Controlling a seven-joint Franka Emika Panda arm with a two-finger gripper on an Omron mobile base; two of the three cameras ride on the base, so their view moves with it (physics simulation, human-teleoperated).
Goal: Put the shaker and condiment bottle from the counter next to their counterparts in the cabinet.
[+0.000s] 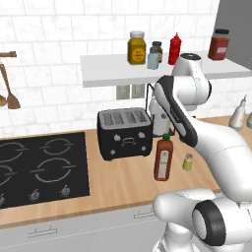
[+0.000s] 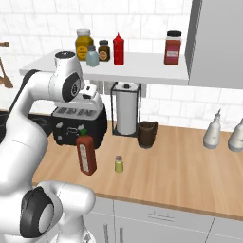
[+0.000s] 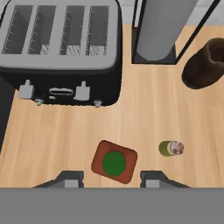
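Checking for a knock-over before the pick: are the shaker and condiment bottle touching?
Apart. The hand view shows bare counter between the shaker and the condiment bottle; the right base view shows the same gap.

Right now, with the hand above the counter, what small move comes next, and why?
Probably lower straight down over the condiment bottle: its green cap sits between the fingertips in the hand view, upright on the counter, with the shaker apart to one side. The gripper grips nothing yet.
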